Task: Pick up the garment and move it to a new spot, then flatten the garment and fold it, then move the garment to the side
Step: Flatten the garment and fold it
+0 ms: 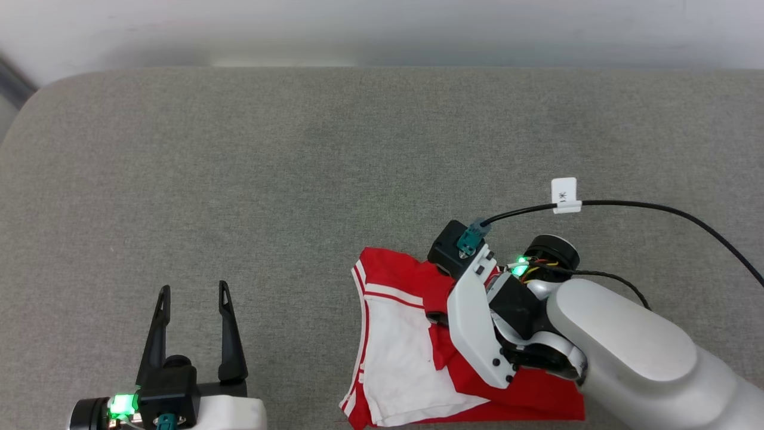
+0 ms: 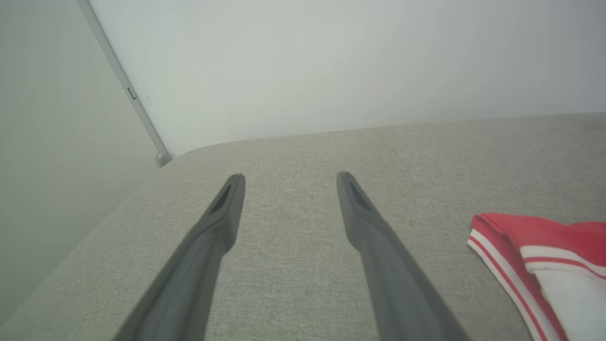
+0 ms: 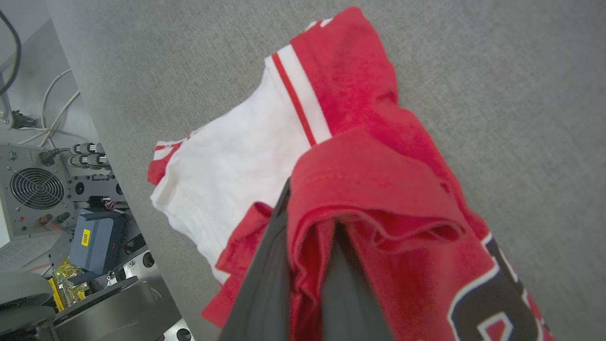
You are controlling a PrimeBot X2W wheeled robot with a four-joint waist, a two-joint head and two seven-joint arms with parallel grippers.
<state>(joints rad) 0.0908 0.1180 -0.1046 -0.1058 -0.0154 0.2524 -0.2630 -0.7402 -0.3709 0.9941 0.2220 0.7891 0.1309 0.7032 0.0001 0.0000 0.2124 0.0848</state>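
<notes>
Bright, soft, even light leaves the grey table [image 1: 239, 179] almost shadowless, with one faint dim patch toward 12 o'clock in the head view. A green lamp [image 1: 122, 406] blooms at 7 o'clock. Close to the lens, the left claw [image 2: 289, 182] and right claw [image 3: 310, 215] blur at 6 o'clock; the garment [image 3: 378, 175] reads sharp.

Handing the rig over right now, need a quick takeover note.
Left tool: open, empty, over the grey padded surface.
Right tool: shut on a fold of the red-and-white jersey T-shirt.
T-shirt: crumpled near the surface's near edge, on the robot's right, mostly lying on the surface.
Done: grasp made.
Left: carry it to a new spot, flatten, fold, move it aside.
</notes>
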